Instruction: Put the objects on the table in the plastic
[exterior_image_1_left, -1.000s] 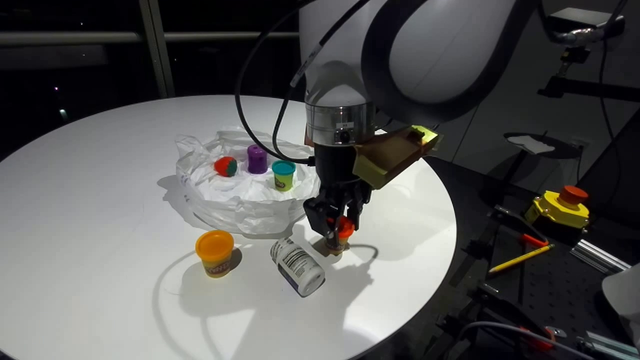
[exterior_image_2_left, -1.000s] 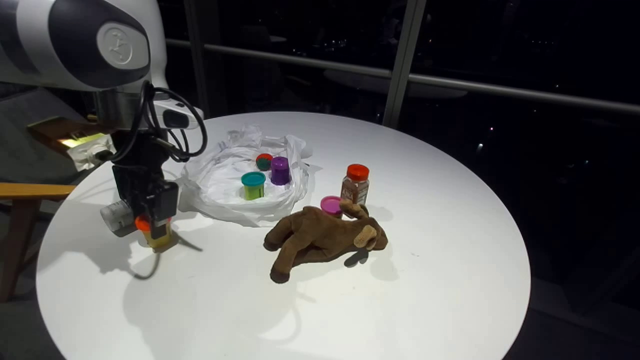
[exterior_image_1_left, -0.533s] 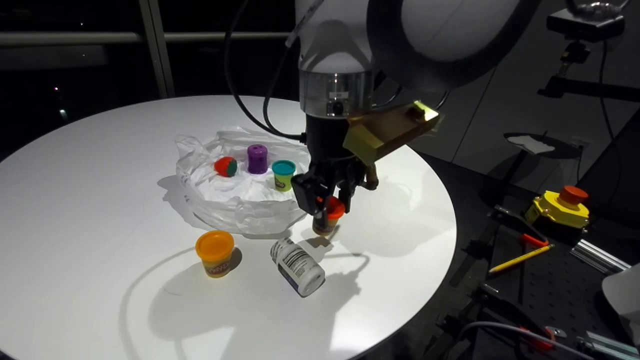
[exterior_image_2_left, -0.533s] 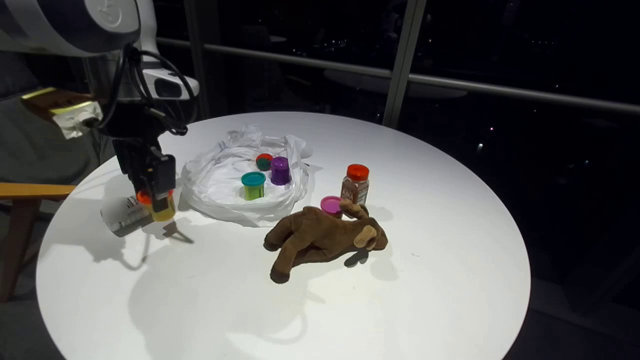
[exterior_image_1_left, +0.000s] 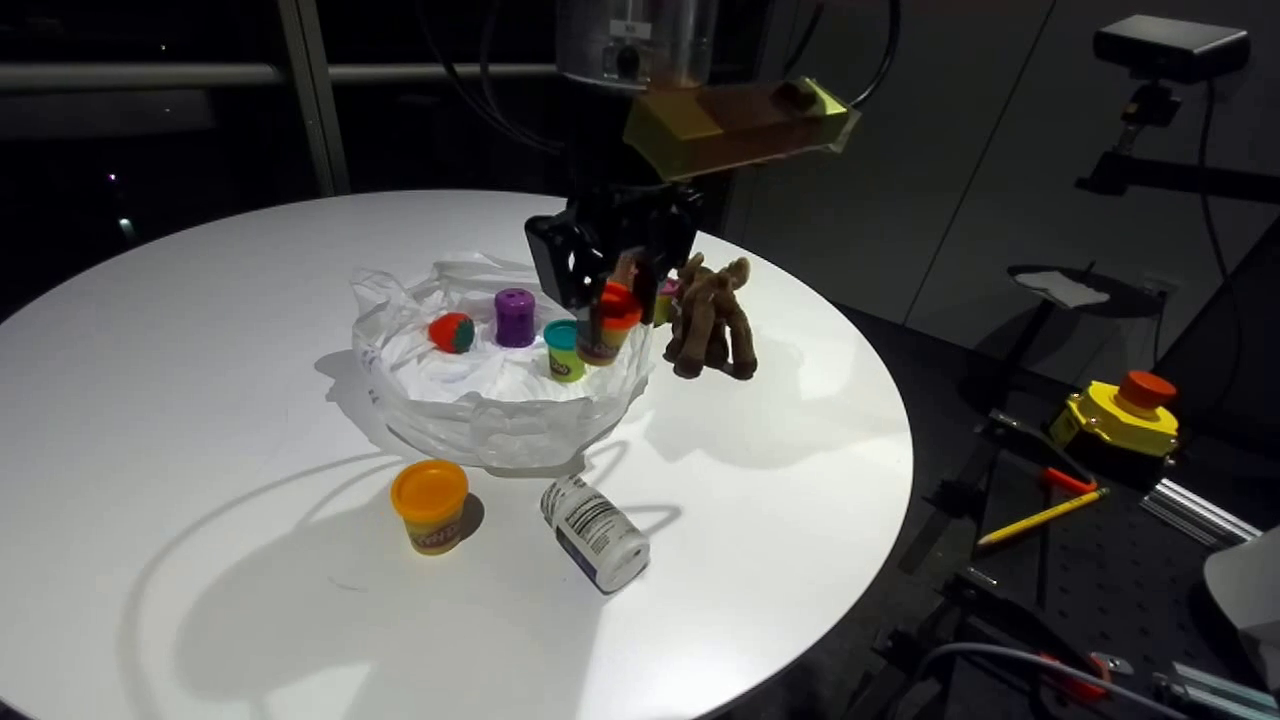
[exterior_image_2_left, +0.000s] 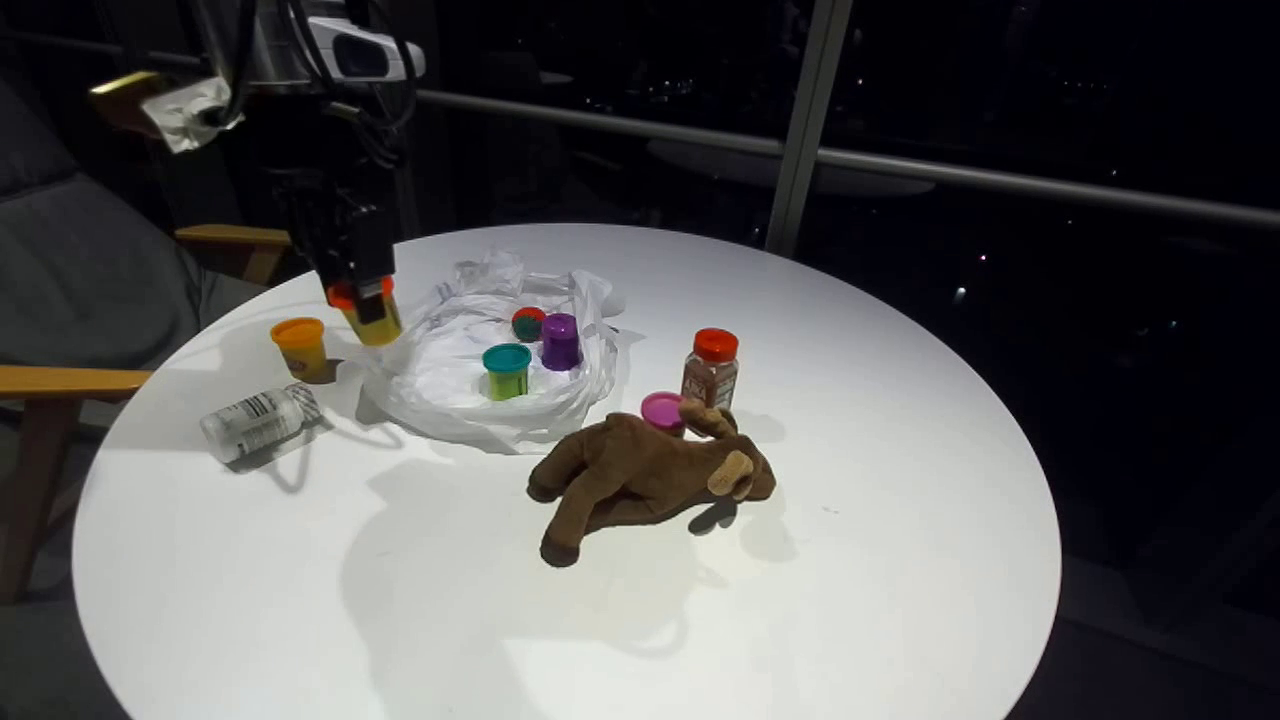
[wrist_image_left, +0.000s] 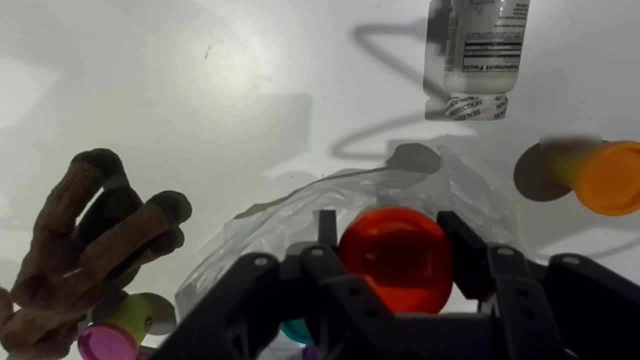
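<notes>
Held up off the white table is a red-lidded cup; my gripper is shut on it, its fingers on either side of the lid. Cup and gripper hang by the near rim of the plastic, overlapping it in the wrist view. Inside the plastic are a teal-lidded cup, a purple cup and a red-and-green piece. On the table are an orange-lidded cup, a white bottle, a brown plush animal, a pink-lidded cup and a red-capped bottle.
The white bottle lies on its side in front of the plastic, with the orange-lidded cup standing close by. A wooden-armed chair is beside the table. Off the table's edge stand a red-and-yellow stop button and a camera on a mount.
The red-lidded cup has gone up from the tabletop in my gripper and across toward the plastic. The other objects have stayed where they were.
</notes>
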